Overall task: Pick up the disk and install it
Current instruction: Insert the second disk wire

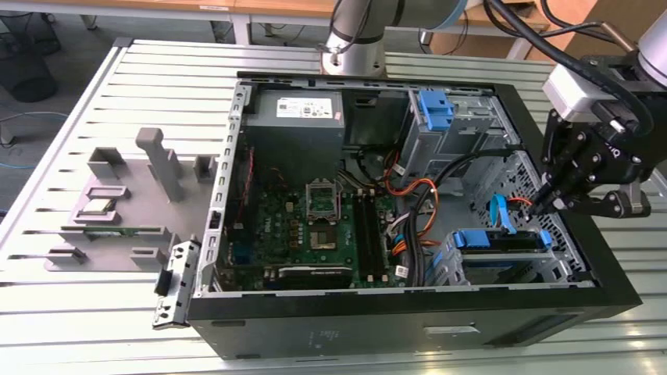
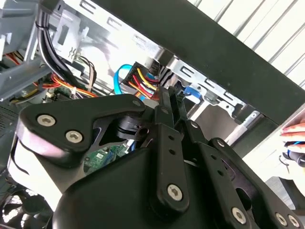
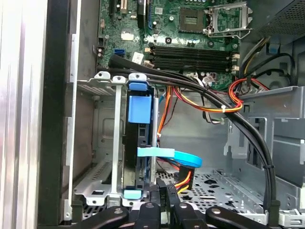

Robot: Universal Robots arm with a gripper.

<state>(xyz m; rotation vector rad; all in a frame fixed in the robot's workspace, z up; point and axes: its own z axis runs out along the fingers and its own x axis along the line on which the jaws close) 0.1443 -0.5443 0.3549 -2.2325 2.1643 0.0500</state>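
— Where's the flat silver-black disk in its blue plastic carrier frame [image 3: 138,143]?

— Standing on edge in the metal drive cage [image 3: 102,138] of the open black computer case [image 1: 344,328], long axis running level along the cage, blue handle end [image 1: 502,239] facing out.

— And the claw?

— The black claw [image 1: 558,195] hangs just above it, fingers pressed together, holding nothing.

— What crowds it?

— A flat blue data cable [image 3: 178,156] and red-yellow power wires [image 3: 183,179] just beside it, black cable bundle [image 3: 190,83] across above; green motherboard [image 1: 312,226] beyond. The case sits on a slatted metal counter [image 1: 125,117].
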